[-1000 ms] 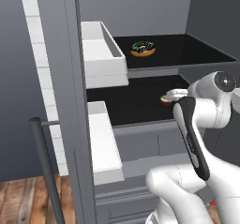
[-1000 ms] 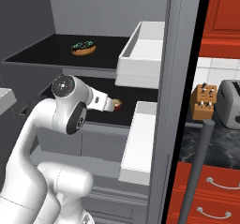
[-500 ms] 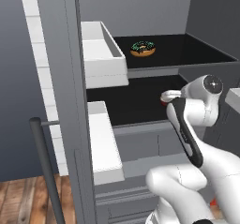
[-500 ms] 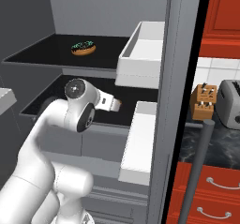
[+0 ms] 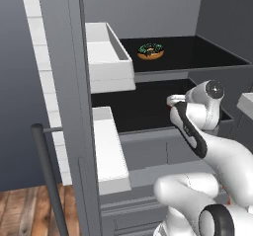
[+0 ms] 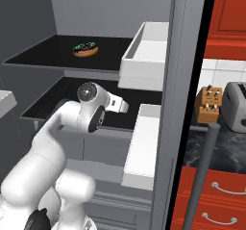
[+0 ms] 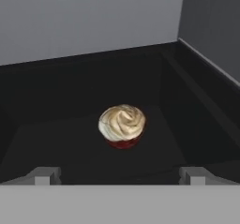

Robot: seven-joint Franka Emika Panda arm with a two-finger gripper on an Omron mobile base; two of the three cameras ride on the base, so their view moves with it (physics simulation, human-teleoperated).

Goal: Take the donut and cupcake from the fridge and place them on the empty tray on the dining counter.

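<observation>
While the jaws (image 7: 119, 176) stand spread as wide as they go and hold nothing, the cupcake (image 7: 122, 125) sits ahead of them on the lower black shelf (image 7: 56, 138) of the fridge (image 5: 64, 106), nearly centred between the two fingertips (image 7: 43, 175) and just a shade toward the far side of the gap. It stands upright, cream swirl on top, red-brown wrapper showing below, apart from both tips and from the shelf's walls.

The step in hand looks like the reach for the cupcake. To do it well, the hand should carry on straight forward along its own line, keeping the cake midway between the tips so neither one nudges it first. The grip belongs low, on the wrapper rather than the soft cream, so the tips want to travel close above the shelf without scraping it. Since the cake is small against the spread, the closing should be slow and even; a lopsided approach would likely push it sideways or tip it.

The donut (image 5: 150, 51) lies on the shelf above, well beyond and over the jaws, clear of this reach. The white door bin (image 6: 144, 56) hangs off to one side, so the withdrawal should come straight back out.
</observation>
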